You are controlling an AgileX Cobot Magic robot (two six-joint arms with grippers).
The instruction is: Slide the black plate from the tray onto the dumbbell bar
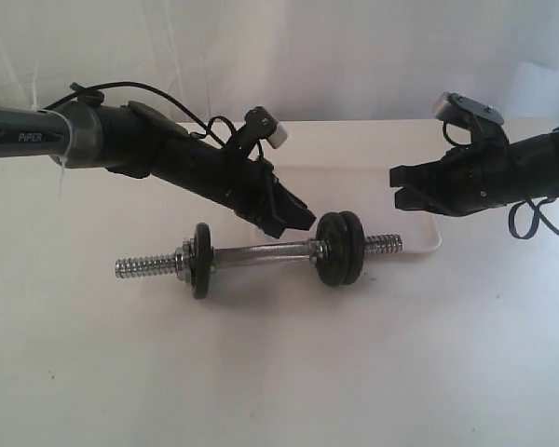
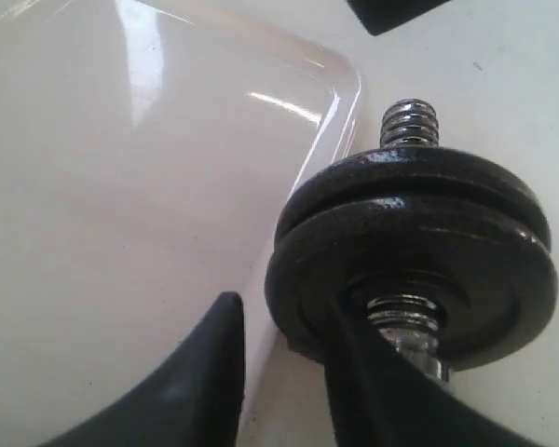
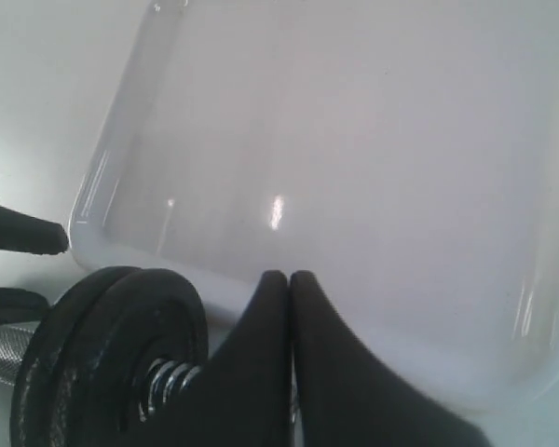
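Left gripper [image 1: 298, 220]: fingers [image 2: 196, 391] spread apart, nothing between them. It hangs low just on the far side of the dumbbell bar [image 1: 261, 253], tips right beside the paired discs. In the left wrist view one finger crosses in front of the bar just inboard of those discs. Whether it touches them, cannot tell.

Right gripper [image 1: 398, 189]: fingertips [image 3: 265, 307] pressed together, gripping nothing. It is raised over the right half of the tray [image 1: 421, 235], apart from the dumbbell, nose toward the desk's left edge.

Black plate [image 1: 353, 244]: on the bar, upright, the outer of two discs stacked flush on the bar's right part. The threaded end [image 1: 382, 246] sticks out past it toward the right edge. The inner disc [image 1: 330, 250] sits face to face against it. The two look alike.

Third black disc [image 1: 200, 259]: upright near the bar's left end, with a chrome nut [image 1: 181, 262] just outboard and more thread beyond that.

The bar lies mid-desk, roughly parallel to the near edge. The tray sits flat on the desk [image 1: 279, 372] just behind the bar on the far-edge side, right of centre. Its near right corner is next to the bar's right threaded end.
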